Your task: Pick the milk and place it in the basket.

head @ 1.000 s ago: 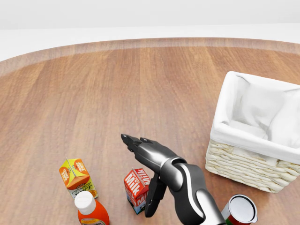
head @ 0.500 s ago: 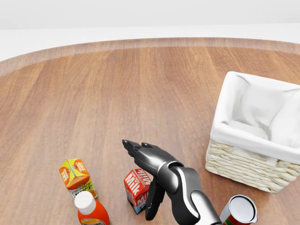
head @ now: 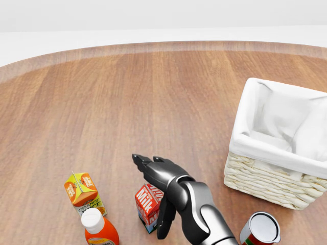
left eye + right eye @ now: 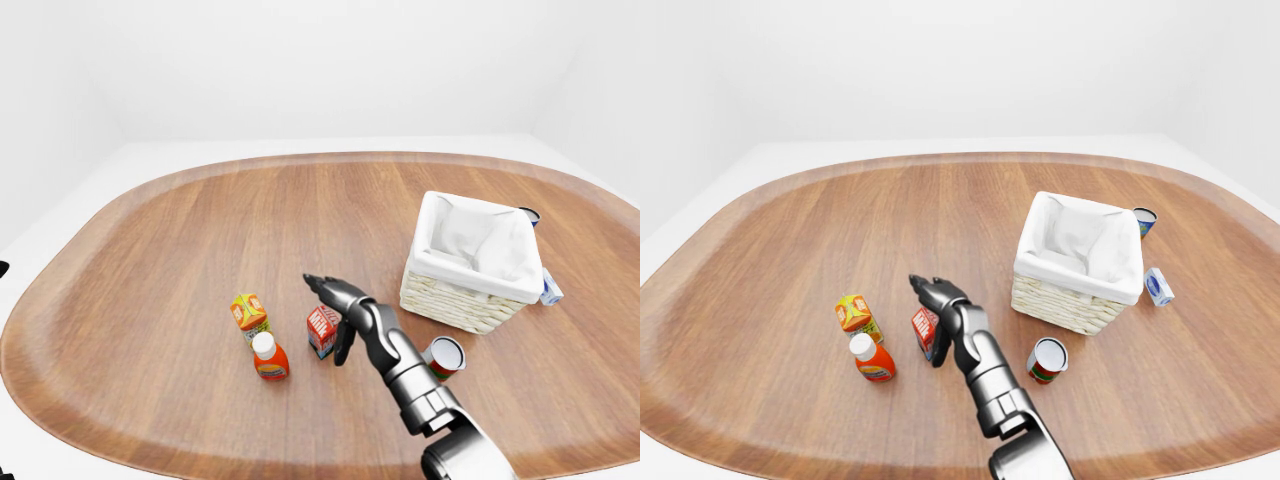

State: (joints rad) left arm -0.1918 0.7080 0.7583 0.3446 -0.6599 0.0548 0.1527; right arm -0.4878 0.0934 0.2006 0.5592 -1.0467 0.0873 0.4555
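Observation:
The milk [image 3: 147, 203] is a small red and white carton standing upright on the wooden table [image 3: 127, 102], near the bottom of the head view. My right hand [image 3: 152, 193] reaches in from the bottom edge and stands open about the carton. Its fingers [image 3: 145, 164] stretch over the carton's top and its thumb [image 3: 164, 220] hangs down the carton's right side, without closing round it. The wicker basket [image 3: 258, 173] with a white cloth lining sits at the right, with nothing showing inside. My left hand does not show.
An orange juice carton [image 3: 82, 191] and an orange bottle with a white cap [image 3: 97, 230] stand left of the milk. A tin can [image 3: 263, 229] sits below the basket. Another can [image 4: 1145, 220] and a small blue-white box [image 4: 1155, 285] lie beyond the basket's right side.
My right hand has sunk a little and drawn closer over the milk carton, fingers still spread. The carton and the other things have not moved.

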